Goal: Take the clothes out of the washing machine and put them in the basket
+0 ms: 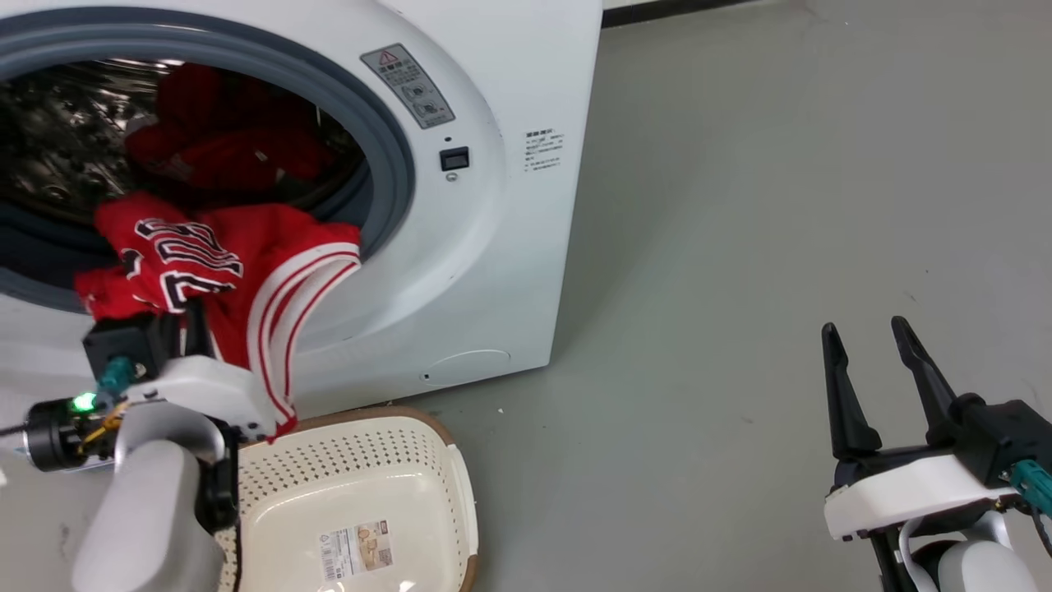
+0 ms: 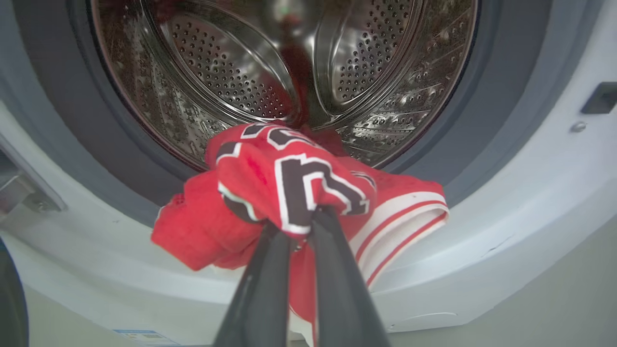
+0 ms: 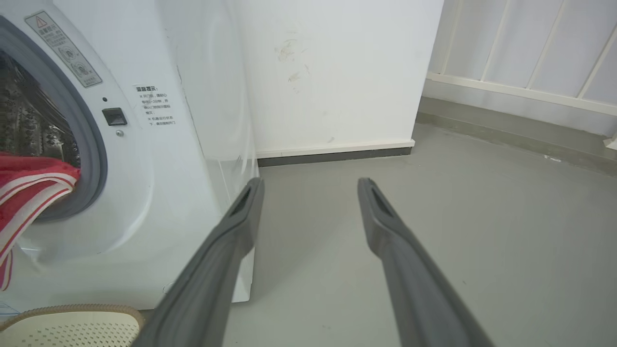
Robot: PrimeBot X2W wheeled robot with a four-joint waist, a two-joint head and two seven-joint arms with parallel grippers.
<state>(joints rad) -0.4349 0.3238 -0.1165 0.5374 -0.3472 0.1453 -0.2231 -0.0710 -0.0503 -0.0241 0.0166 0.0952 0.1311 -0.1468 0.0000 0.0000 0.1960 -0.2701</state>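
Jersey (image 2: 289, 183), judged soft, light and limp, is pinched at a bunched fold by left claw (image 2: 300, 226); right claw (image 1: 865, 329) spread wide, idle.

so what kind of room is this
Probably a laundry corner, maybe a test room: a white front-loading washing machine stands on a bare grey floor by a plain white wall, with a perforated laundry basket in front.

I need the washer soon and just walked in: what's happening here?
The robot's left gripper is shut on a red jersey, which hangs over the door seal of the washing machine, half out of the drum. Another red garment lies deeper inside. The basket on the floor below shows no clothes. The right gripper is open, off to the side, holding nothing.
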